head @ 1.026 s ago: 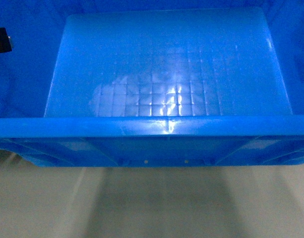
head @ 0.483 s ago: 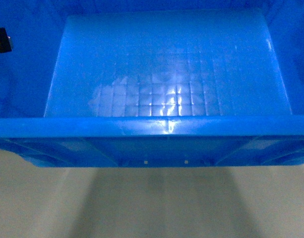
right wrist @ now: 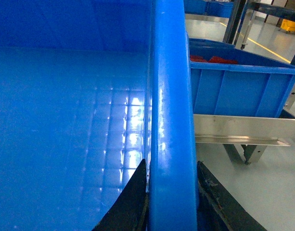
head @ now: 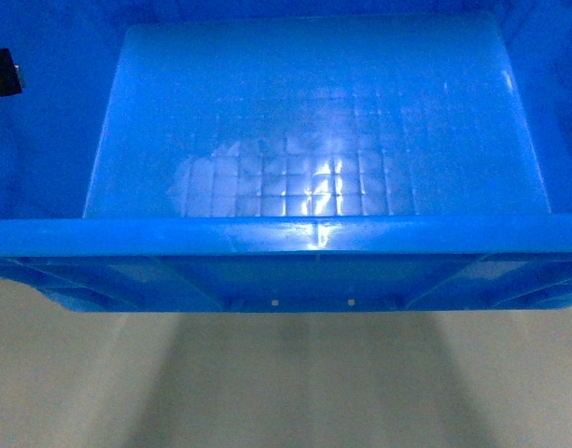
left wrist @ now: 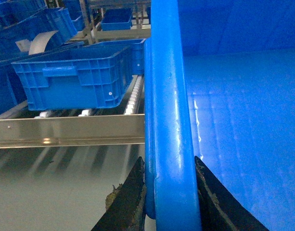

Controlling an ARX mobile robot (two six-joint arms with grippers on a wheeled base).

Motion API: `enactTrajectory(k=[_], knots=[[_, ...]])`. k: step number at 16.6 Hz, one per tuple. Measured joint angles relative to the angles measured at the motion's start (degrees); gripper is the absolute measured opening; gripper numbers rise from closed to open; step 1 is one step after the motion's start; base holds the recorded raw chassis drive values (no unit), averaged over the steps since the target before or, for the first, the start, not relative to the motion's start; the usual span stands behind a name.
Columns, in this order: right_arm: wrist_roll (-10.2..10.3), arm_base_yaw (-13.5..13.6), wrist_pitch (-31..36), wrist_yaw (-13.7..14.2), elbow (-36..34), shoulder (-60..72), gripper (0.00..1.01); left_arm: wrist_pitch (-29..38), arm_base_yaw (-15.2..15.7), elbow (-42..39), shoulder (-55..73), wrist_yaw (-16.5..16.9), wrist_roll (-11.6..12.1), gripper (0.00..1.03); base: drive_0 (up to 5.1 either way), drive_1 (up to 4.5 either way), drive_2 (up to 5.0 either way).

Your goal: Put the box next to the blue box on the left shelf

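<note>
The box [head: 313,121], a large bright-blue crate with a grid floor, fills the head view and hangs above the floor. In the left wrist view my left gripper [left wrist: 170,190] is shut on the box's left rim [left wrist: 167,110], one black finger [left wrist: 130,197] outside and one inside. In the right wrist view my right gripper [right wrist: 171,192] is shut on the right rim [right wrist: 170,96] in the same way. Beyond the left rim, the other blue box [left wrist: 72,79] sits on the left shelf [left wrist: 134,98], a bed of white rollers behind a metal front rail [left wrist: 65,131].
On the right, a blue crate [right wrist: 243,82] holding red items rests on a metal-railed rack [right wrist: 238,129] with legs on the grey floor [right wrist: 262,192]. More blue crates [left wrist: 22,24] are stacked far left. Pale floor [head: 286,392] lies below the box.
The box stays in the same place in the head view and in both grips. The shadows and light streaks on the floor beneath it have shifted slightly.
</note>
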Motion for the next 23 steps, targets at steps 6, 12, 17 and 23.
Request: enactTrajectory(k=[6, 12, 17, 23], knots=[[0.00, 0.00, 0.00, -0.02, 0.00, 0.00, 0.21, 0.00, 0.00, 0.00, 0.00, 0.00, 0.00, 0.19, 0.0, 0.00, 0.0], [0.00, 0.00, 0.00, 0.00, 0.00, -0.02, 0.21, 0.02, 0.00, 0.00, -0.02, -0.02, 0.00, 0.19, 0.0, 0.68, -0.7], [0.00, 0.00, 0.00, -0.02, 0.00, -0.02, 0.21, -0.07, 0.00, 0.00, -0.02, -0.04, 0.00, 0.19, 0.1, 4.06, -3.9], [0.00, 0.00, 0.04, 0.00, 0.00, -0.02, 0.21, 0.07, 0.00, 0.00, -0.02, -0.02, 0.00, 0.19, 0.1, 4.06, -3.9]])
